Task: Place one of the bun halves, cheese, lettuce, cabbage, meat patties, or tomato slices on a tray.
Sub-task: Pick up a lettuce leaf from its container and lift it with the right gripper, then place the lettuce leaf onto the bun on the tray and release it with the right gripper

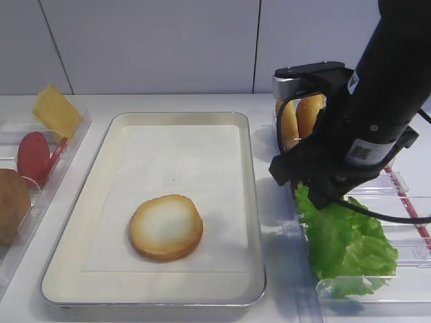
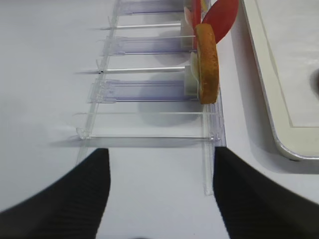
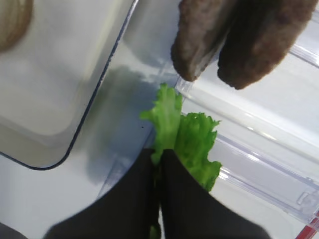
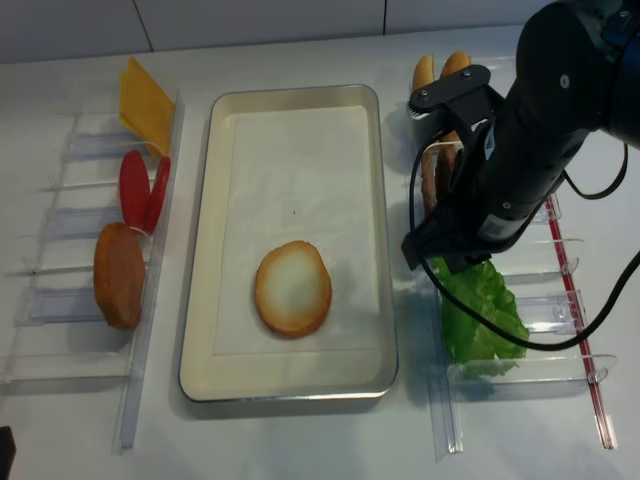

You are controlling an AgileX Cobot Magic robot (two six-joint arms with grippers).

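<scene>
A bright green lettuce (image 3: pixel 189 134) leaf lies in the clear rack on the right, also seen from above as lettuce (image 1: pixel 343 242) (image 4: pixel 480 315). My right gripper (image 3: pixel 159 152) (image 1: pixel 316 195) (image 4: pixel 445 262) is shut on the leaf's far edge, which is pinched between the black fingers. The tray (image 1: pixel 182 155) (image 4: pixel 290 160), lined with white paper, holds one bun half (image 1: pixel 166 227) (image 4: pixel 292 288), pale cut face up. My left gripper (image 2: pixel 162 159) stands open over bare table at the end of the left rack, holding nothing.
The left rack (image 4: pixel 50 300) holds cheese (image 1: pixel 57 111), tomato slices (image 1: pixel 34 156) and another bun half (image 2: pixel 207 62). Two dark patties (image 3: pixel 199 40) and upright buns (image 1: pixel 300 118) stand in the right rack beyond the lettuce. The tray's corner (image 3: pixel 50 74) lies left of the right gripper.
</scene>
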